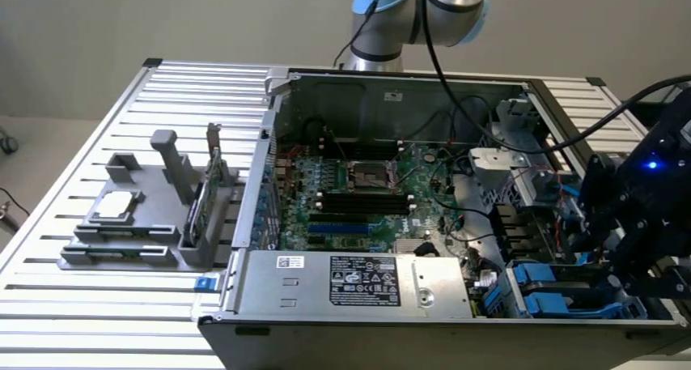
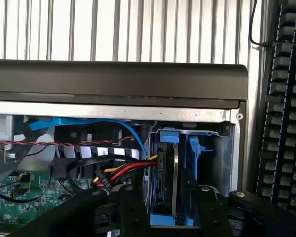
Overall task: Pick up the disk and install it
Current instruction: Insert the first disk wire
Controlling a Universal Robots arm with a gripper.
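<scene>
The disk (image 2: 173, 182) stands on edge inside the drive bay at a corner of the open computer case (image 1: 324, 325). Its silver-grey metal edge is framed by blue plastic carrier rails. My gripper (image 2: 170, 200) hangs over that bay, with one black finger on each side of the disk. In the exterior view the gripper (image 1: 635, 261) is at the case's right end, right above the blue carriers (image 1: 561, 299). The disk's lower part is hidden by the fingers and the bay.
Red, yellow and black cables (image 2: 123, 170) and a blue cable (image 2: 89, 123) run close beside the bay. The motherboard (image 1: 357, 192) and power supply (image 1: 367, 281) take up the case. A grey fixture (image 1: 141, 224) with a silver chip stands at the exterior view's left. A keyboard (image 2: 281, 108) lies outside the case.
</scene>
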